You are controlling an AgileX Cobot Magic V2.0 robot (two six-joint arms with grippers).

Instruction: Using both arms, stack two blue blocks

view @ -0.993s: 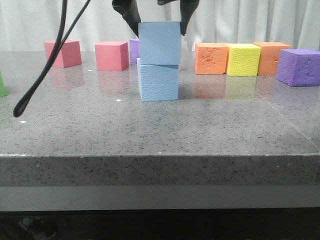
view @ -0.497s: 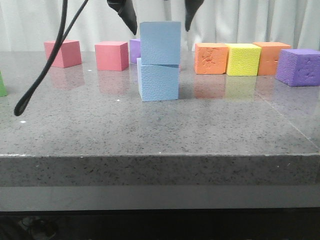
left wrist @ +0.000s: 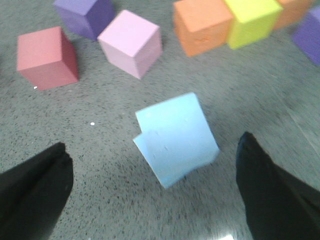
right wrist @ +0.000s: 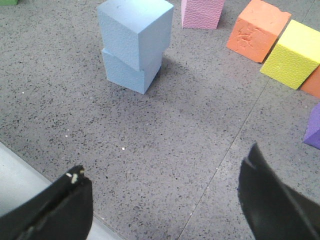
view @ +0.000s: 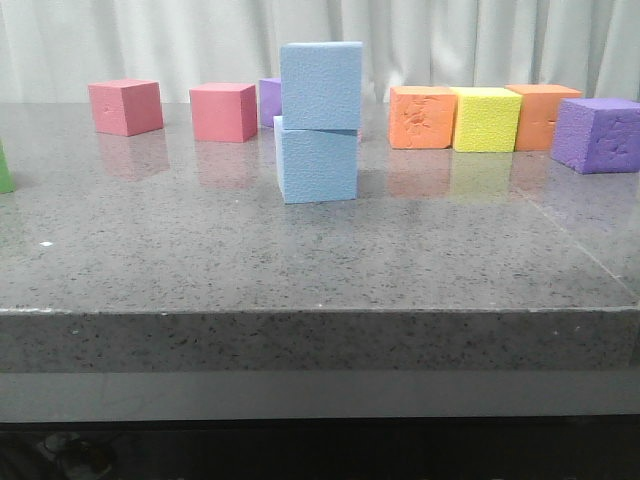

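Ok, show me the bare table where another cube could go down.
The wide strip between the blue stack and the table's near edge is free, as is the gap between the stack and the green cube. The back row, from the pink cubes to the purple cube, is crowded.

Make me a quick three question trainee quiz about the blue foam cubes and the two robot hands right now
1. True or false: the upper pale blue foam cube sits squarely aligned on the lower pale blue foam cube.
2. Which hand is shut on a cube? A) left hand B) right hand C) neither
3. Fill in: the cube between the two orange foam cubes is ____.

Key: 1 false, it is offset and twisted. 2 C, both are open and empty. 3 yellow, the yellow foam cube.
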